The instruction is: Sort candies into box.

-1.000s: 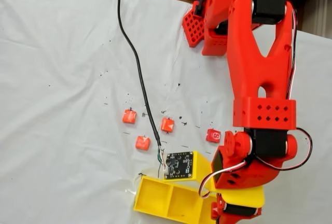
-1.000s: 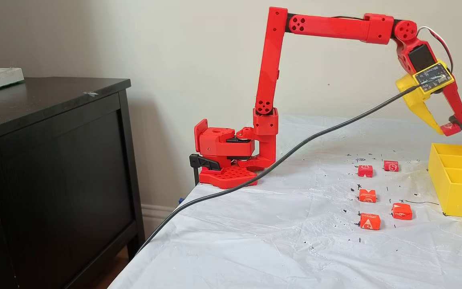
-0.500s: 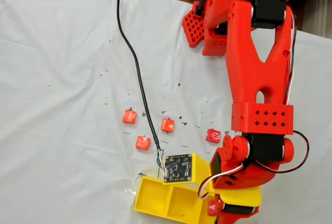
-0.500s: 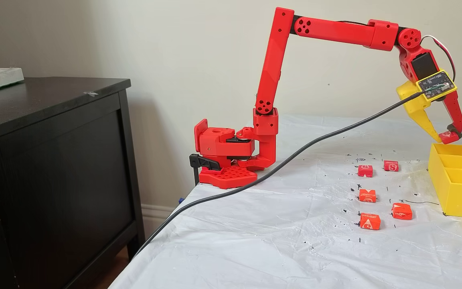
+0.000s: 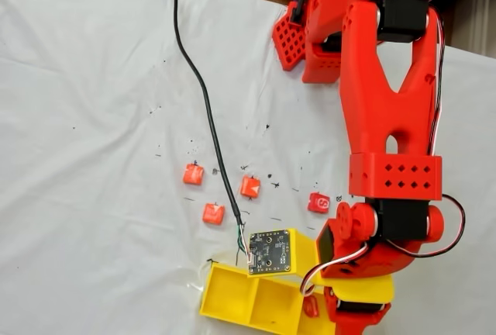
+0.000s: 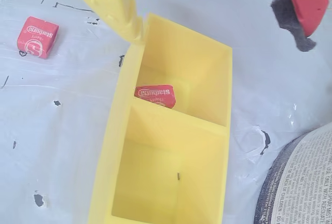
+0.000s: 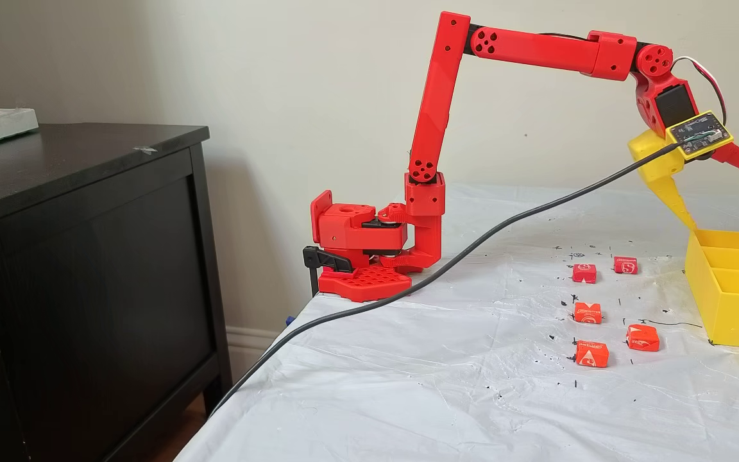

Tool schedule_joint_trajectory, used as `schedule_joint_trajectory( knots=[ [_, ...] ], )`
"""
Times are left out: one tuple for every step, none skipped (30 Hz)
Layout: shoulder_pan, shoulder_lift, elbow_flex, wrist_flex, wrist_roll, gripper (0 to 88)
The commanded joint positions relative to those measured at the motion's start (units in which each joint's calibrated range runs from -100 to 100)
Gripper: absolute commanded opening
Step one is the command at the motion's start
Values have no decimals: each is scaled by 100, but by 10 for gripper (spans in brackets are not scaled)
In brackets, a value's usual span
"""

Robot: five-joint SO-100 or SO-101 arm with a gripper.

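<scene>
One candy has just been let go: half a second ago it was pinched between the fingertips above the box, and now the hand (image 7: 722, 208) is spread wide over the end compartment, its yellow finger reaching down to the box's near rim and its red finger swung up and away. Across the white-covered counter (image 7: 446, 385), the box (image 7: 732, 317) is seen at the far right of the side fixed view, and in the wrist view (image 6: 119, 146) the released candy (image 6: 155, 95), deep red with white lettering, is found lying on the floor of one compartment, against the divider wall; the neighbouring compartment is seen empty. Five candies are left out on the counter in the side fixed view: two deeper red ones, (image 7: 584, 273) and (image 7: 625, 265), nearer the arm's base, and three orange-red ones, (image 7: 587, 312), (image 7: 643, 337) and (image 7: 592, 353), closer to the camera. One placement may thus be judged complete, with five pieces yet to be sorted; a lift clear of the box wall is probably called for before the next candy is approached.
</scene>
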Motion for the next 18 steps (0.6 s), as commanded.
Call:
schedule_joint_trajectory(
  knots=[
    [-115, -946, -427, 266, 24, 35],
    [-125, -1048, -381, 356, 24, 2],
    [-134, -1124, -345, 422, 24, 2],
    [-143, -1217, -308, 520, 15, 2],
    [-152, -1285, -263, 602, 5, 2],
    [-170, -1378, -199, 700, -5, 2],
    [-197, -1455, -117, 782, -5, 2],
    [-233, -1531, -26, 889, 0, 2],
    [-269, -1590, 56, 1003, 5, 2],
    [-306, -1641, 147, 1101, 15, 2],
    [-333, -1692, 274, 1167, 20, 2],
    [-378, -1726, 374, 1224, 54, 2],
    [-423, -1709, 429, 1265, 83, 2],
    [-469, -1565, 484, 1314, 83, 2],
    [-487, -1497, 529, 1314, 83, 4],
    [-514, -1412, 575, 1273, 83, 9],
    [-523, -1336, 620, 1241, 83, 13],
    [-532, -1251, 638, 1208, 63, 19]
  ],
)
